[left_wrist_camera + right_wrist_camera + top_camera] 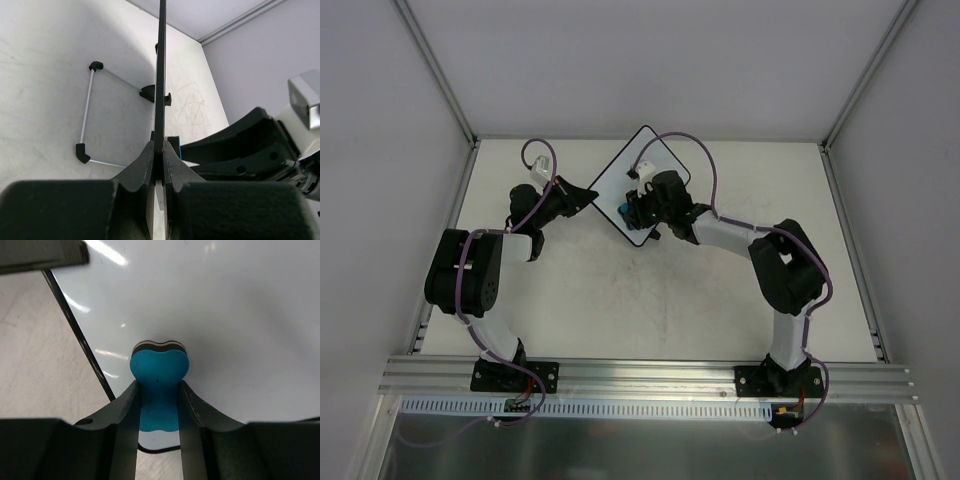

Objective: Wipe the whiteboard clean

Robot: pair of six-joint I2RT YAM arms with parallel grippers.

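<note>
Right end effector (pixel 159 390) grips blue eraser (pixel 159 365) on whiteboard (pixel 225 305); left wrist view shows left end effector (pixel 159 152) pinching its rim.

The whiteboard (pixel 620 183), a glossy white rectangle with rounded corners and a thin black rim, sits turned cornerwise at the far middle of the table (pixel 620 300).

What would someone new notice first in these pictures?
The flat white whiteboard with a thin black rim, turned cornerwise at the far middle of the table, draws the eye first. The right jaws hold a blue foam eraser block against its face, while the left jaws clamp its left corner.
</note>
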